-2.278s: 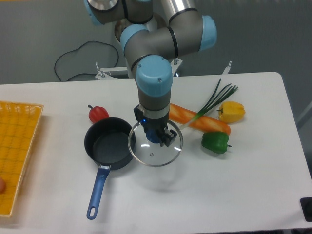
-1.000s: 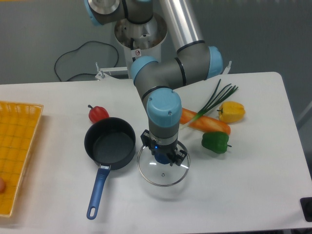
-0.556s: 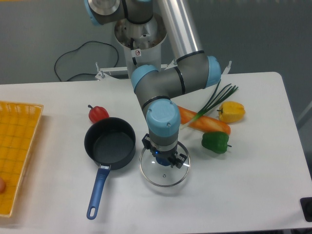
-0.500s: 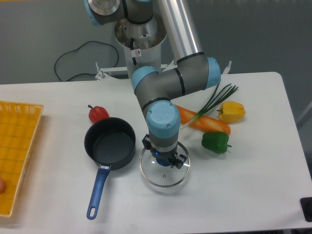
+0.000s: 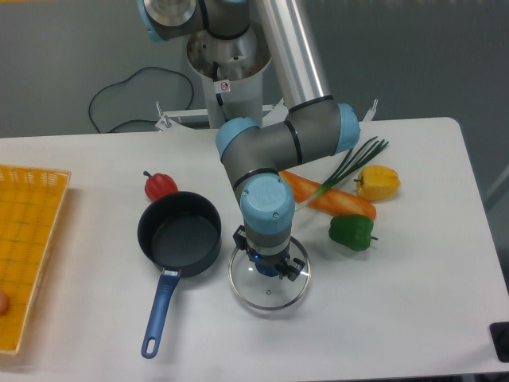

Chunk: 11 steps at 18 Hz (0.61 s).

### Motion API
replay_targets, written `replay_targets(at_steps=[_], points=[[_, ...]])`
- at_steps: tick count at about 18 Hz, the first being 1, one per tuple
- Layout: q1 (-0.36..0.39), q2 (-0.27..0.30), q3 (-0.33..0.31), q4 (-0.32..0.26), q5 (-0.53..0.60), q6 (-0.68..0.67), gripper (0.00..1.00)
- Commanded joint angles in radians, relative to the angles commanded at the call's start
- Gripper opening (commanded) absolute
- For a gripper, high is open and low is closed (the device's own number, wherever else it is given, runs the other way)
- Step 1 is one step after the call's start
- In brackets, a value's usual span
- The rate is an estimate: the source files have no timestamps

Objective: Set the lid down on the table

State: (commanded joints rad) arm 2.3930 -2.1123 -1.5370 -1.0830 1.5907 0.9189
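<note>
The clear glass lid (image 5: 269, 290) with its thin metal rim lies low over the white table (image 5: 398, 302), just right of the saucepan. My gripper (image 5: 269, 266) points straight down over the lid's centre and is shut on the dark knob, which the fingers mostly hide. Whether the rim touches the tabletop cannot be told. The dark saucepan (image 5: 180, 233) with a blue handle stands open, uncovered, to the left of the lid.
A red pepper (image 5: 160, 185) sits behind the saucepan. Right of the arm lie a carrot (image 5: 328, 196), spring onions (image 5: 354, 159), a yellow pepper (image 5: 377, 182) and a green pepper (image 5: 351, 231). A yellow woven tray (image 5: 28, 239) occupies the left edge.
The gripper has carried the lid from beside the saucepan toward the table's front and right, and lowered it; in the last half second it sank slightly more.
</note>
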Motion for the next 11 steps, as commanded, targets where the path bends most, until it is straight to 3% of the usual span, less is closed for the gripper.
replay_targets(at_steps=[11], points=[[-0.002,-0.014,0.002,0.002,-0.002,-0.002,0.47]])
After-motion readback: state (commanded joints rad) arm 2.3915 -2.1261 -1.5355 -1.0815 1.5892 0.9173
